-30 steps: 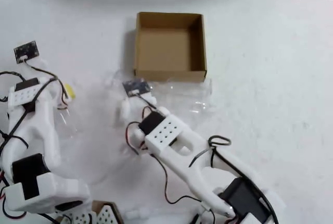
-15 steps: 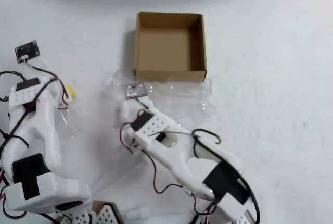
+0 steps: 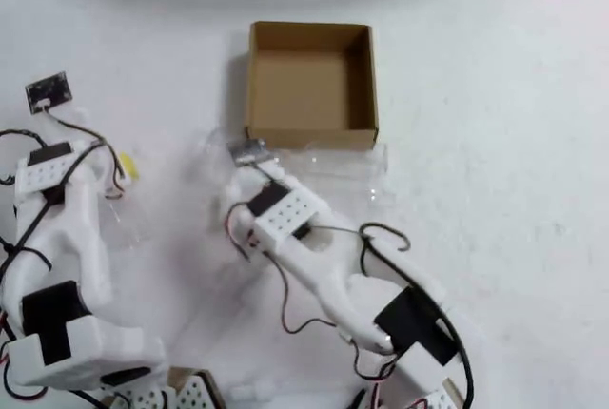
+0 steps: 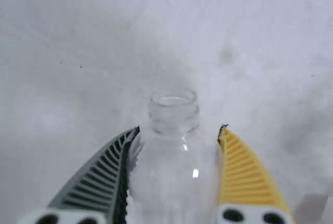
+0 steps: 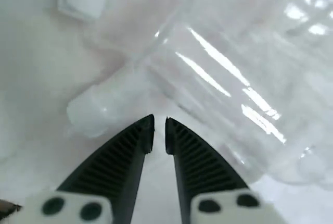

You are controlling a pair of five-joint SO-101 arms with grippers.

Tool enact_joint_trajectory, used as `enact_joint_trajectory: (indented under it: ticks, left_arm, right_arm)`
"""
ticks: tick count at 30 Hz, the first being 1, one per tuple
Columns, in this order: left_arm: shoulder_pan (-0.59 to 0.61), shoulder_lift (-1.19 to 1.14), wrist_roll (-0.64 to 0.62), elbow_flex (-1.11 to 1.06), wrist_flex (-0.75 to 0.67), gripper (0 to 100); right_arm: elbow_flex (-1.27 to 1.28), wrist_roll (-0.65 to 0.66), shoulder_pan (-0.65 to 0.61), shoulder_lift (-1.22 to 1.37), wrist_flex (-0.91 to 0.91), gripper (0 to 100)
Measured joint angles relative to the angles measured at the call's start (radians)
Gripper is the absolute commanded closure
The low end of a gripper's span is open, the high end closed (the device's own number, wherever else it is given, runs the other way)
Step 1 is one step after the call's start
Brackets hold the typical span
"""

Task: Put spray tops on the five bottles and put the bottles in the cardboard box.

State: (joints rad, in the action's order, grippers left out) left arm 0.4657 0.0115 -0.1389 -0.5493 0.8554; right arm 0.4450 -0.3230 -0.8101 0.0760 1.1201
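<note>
The left gripper [image 4: 179, 129] is closed partway on a clear bottle [image 4: 174, 177]. Its dark finger [image 4: 112, 166] and yellow finger [image 4: 244, 169] press against the bottle's shoulders. The bare, open neck reaches past the fingertips toward the middle of the frame, with no spray top on it. The left arm [image 3: 57, 238] runs up the left edge of the high view, bent over the white table [image 3: 495, 124]. The right gripper [image 5: 159, 130] is all but closed, with only a thin slit between its dark fingers, and grips nothing. Its tips hover just short of a white spray top [image 5: 101, 109] at centre left of the right wrist view. Beside that lie other clear bottles [image 5: 234, 78], on their sides across the upper right. The right arm [image 3: 324, 257] reaches from the lower right of the high view up toward the centre. It ends just in front of the cardboard box [image 3: 312, 133], which sits open at upper centre.
</note>
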Motion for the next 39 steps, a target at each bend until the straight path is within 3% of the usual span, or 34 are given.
enact_joint_trajectory:
  ticks: [7,15,21,25,28,35,39]
  left_arm:
    - [0.000,0.000,0.000,0.000,0.000,94]
    - [0.000,0.000,0.000,0.000,0.000,94]
    - [0.000,0.000,0.000,0.000,0.000,94]
    - [0.000,0.000,0.000,0.000,0.000,94]
    - [0.000,0.000,0.000,0.000,0.000,94]
    - [0.000,0.000,0.000,0.000,0.000,94]
    - [0.000,0.000,0.000,0.000,0.000,94]
  right_arm:
    - [-0.101,0.259,-0.018,0.000,0.055,98.0]
    - [-0.129,0.479,-0.011,-0.135,0.347,93.5]
    - [0.091,0.661,-0.020,-0.319,0.264,91.3]
    - [0.255,0.706,-0.075,-0.393,0.103,79.2]
    - [0.318,0.582,-0.074,-0.399,-0.012,76.5]
    - [0.322,0.055,-0.086,-0.373,-0.109,76.0]
    - [0.322,-0.192,-0.086,-0.338,-0.144,66.6]
